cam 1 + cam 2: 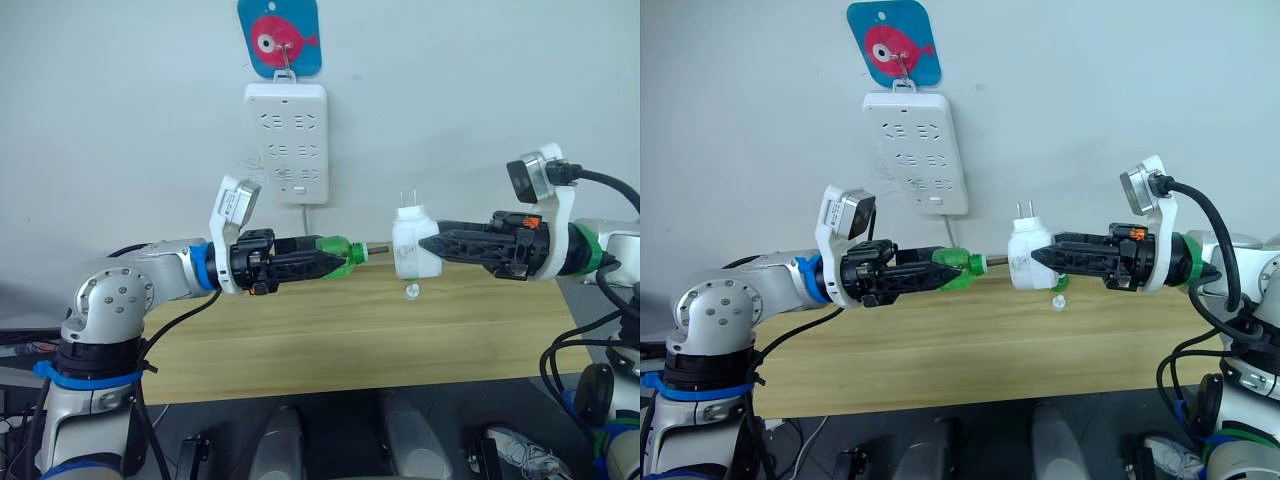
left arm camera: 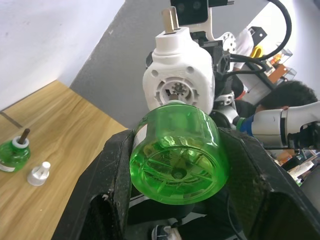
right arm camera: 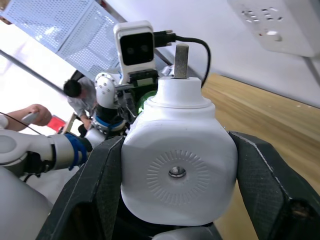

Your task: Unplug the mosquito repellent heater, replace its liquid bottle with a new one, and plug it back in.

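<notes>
We see the mosquito repellent heater [image 1: 415, 245] up in the air over the wooden tabletop [image 1: 350, 330], below and to the right of the white power strip [image 1: 286, 128] on the wall. It is small, white and round-cornered, with two metal prongs poking up from its top. In the right wrist view its face has a ring of fine lines around a tiny metal dot.

Our right claw [image 1: 428, 244] is closed on the heater, one black finger on each side. Our left claw [image 1: 335, 259] is closed on a green bottle [image 1: 343, 252]. The bottle's thin tip points at the heater's side and almost reaches it.

On the tabletop lie a small clear cap [image 1: 411, 292] and, in the left wrist view, another green bottle [image 2: 13, 153] standing up.
</notes>
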Controlling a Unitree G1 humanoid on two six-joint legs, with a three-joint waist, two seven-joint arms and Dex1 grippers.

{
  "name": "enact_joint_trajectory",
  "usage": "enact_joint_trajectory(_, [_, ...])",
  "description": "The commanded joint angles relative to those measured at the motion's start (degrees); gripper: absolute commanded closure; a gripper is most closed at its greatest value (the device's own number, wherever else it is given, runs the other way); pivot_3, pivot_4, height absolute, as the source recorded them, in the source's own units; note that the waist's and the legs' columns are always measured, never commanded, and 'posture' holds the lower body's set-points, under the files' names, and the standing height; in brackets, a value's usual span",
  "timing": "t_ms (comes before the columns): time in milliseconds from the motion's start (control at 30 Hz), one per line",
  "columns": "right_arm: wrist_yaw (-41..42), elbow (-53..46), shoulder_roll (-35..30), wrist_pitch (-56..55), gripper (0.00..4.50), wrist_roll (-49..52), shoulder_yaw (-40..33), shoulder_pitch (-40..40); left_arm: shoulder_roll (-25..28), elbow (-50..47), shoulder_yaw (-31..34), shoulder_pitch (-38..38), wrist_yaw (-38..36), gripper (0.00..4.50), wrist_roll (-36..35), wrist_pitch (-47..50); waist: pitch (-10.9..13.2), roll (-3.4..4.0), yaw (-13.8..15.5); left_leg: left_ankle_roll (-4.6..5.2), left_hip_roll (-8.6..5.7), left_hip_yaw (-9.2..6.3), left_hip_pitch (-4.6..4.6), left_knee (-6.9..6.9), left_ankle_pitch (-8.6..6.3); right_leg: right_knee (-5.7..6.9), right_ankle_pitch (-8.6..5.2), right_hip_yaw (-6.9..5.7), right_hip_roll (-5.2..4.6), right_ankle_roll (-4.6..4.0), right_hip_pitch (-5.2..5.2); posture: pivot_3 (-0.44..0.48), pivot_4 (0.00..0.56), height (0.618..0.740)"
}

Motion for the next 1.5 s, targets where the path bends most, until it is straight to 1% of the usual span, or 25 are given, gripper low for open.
enact_joint_trajectory(33, [-5.29,-0.62,-2.34,-4.45,1.63,9.02,1.93,1.24,-0.16,-1.57,1.01,-0.99,-0.3,2.24,-1.43,-0.46,0.0,0.0,-0.01,0.0,0.0,0.0,0.0,0.0,0.0,0.0,0.0,0.0,0.0,0.0,0.0,-0.158,0.192,0.734])
enact_joint_trajectory(200, [-11.36,-0.59,-5.85,-11.28,1.63,17.66,6.82,3.01,-0.48,-2.1,0.52,-0.95,-0.63,2.24,-2.16,0.06,0.0,0.0,-0.05,0.0,0.0,0.02,-0.01,0.01,0.0,0.0,0.0,0.0,0.01,0.0,0.0,-0.157,0.189,0.734])
enact_joint_trajectory(433, [-14.95,-1.44,-10.31,-18.09,1.63,23.78,11.51,4.66,-0.42,-2.29,0.25,-0.72,-0.8,2.24,-2.42,0.21,-0.01,0.0,-0.02,0.0,0.01,0.02,-0.02,0.02,0.0,0.0,0.0,0.01,0.02,0.0,0.0,-0.157,0.185,0.734])
enact_joint_trajectory(667, [-15.35,-2.85,-12.76,-21.65,1.63,26.73,14.32,5.85,-1.22,-2.6,-0.18,-0.83,-0.58,2.24,-3.24,0.28,-0.01,0.0,0.0,0.0,0.01,0.01,-0.02,0.03,0.0,0.0,0.0,0.0,0.02,0.0,0.0,-0.16,0.185,0.734])
enact_joint_trajectory(867, [-13.84,-4.17,-13.85,-22.69,1.63,27.68,15.83,6.47,-2.08,-1.81,-0.82,-1.34,-0.65,2.24,-1.84,-0.45,-0.01,0.0,0.02,0.0,0.01,0.01,-0.02,0.03,0.0,0.0,0.0,0.0,0.02,0.0,0.0,-0.16,0.185,0.734])
enact_joint_trajectory(1233, [-9.86,-5.28,-16.06,-22.61,1.63,27.68,17.25,7.29,0.11,-1.63,-2.68,-1.21,-5.22,2.24,2.13,-1.39,-0.02,0.01,0.02,0.0,0.01,0.01,-0.02,0.04,0.0,0.0,0.0,0.0,0.03,0.0,0.0,-0.16,0.184,0.734])
enact_joint_trajectory(1500, [-9.21,-5.08,-17.34,-22.82,1.63,27.68,18.27,7.05,-0.3,-1.33,-2.51,-1.18,-5.98,2.24,3.54,-1.79,-0.02,0.0,0.04,0.0,0.01,0.0,-0.02,0.04,0.0,0.0,0.0,0.0,0.03,0.0,0.0,-0.157,0.186,0.734])
